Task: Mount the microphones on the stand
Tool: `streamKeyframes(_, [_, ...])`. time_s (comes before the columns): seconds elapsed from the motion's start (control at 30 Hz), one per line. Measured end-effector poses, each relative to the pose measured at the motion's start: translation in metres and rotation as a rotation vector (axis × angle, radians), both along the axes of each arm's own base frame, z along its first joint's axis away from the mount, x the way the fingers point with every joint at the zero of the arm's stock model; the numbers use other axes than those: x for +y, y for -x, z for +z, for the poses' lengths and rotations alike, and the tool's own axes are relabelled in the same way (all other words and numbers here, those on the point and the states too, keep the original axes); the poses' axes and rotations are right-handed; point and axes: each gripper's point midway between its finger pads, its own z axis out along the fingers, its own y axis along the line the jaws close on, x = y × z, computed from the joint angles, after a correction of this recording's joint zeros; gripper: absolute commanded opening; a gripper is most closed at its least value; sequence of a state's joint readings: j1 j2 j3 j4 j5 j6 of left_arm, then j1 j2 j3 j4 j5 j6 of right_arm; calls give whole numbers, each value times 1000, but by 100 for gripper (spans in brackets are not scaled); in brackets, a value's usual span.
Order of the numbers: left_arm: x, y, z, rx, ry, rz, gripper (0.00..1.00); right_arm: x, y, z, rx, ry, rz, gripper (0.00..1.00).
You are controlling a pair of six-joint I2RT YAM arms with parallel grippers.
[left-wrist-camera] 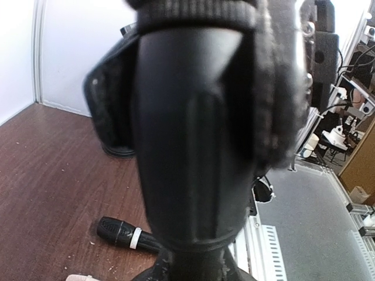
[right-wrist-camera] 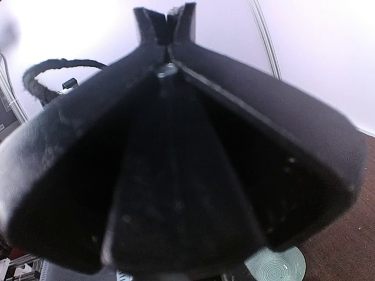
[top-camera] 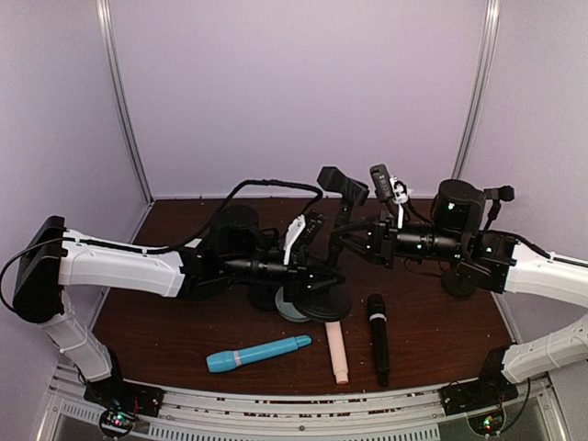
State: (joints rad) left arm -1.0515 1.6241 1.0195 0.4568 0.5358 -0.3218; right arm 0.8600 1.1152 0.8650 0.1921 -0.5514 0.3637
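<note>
Three microphones lie on the brown table near its front edge: a light blue one (top-camera: pixel 257 354), a pale pink-beige one (top-camera: pixel 337 352) and a black one (top-camera: pixel 378 337). The black one also shows in the left wrist view (left-wrist-camera: pixel 124 235). The black stand (top-camera: pixel 328 301) has a round base, a thin pole and clip holders (top-camera: pixel 343 184) on top. My left gripper (top-camera: pixel 320 274) is at the pole just above the base and appears shut on it. The stand (left-wrist-camera: pixel 193 146) fills its view. My right gripper (top-camera: pixel 342 241) is at the pole below the clips. A black clip (right-wrist-camera: pixel 176 175) hides its fingers.
A teal disc (top-camera: pixel 288 310) lies partly under the stand base and also shows in the right wrist view (right-wrist-camera: pixel 275 264). A dark round foot (top-camera: pixel 458 286) sits at the right under the right arm. Purple walls close the back and sides.
</note>
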Motion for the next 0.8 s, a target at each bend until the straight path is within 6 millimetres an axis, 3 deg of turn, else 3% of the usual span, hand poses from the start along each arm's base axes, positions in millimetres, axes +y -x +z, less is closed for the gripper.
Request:
streamKeyframes(0.07, [0,-2,0,4,5,7,0,0,-1,0,0,-1,-2,43])
streamKeyframes(0.13, [0,-4,0,5,9,20,0,0,-1,1,1,-8,-3,50])
streamKeyframes(0.3, [4,-12,-16,40,-18,57,0,1,0,5,10,-39,-4,54])
streamKeyframes(0.53, [8,-23,-17,90,-1,90,0,-9,8,4,38,-43,-12,55])
streamKeyframes(0.67, [12,-34,-20,114,-4,121,0,-20,20,12,18,-57,-16,66])
streamKeyframes(0.8, [13,-33,-20,127,-1,109,0,-24,15,3,16,-21,-61,78])
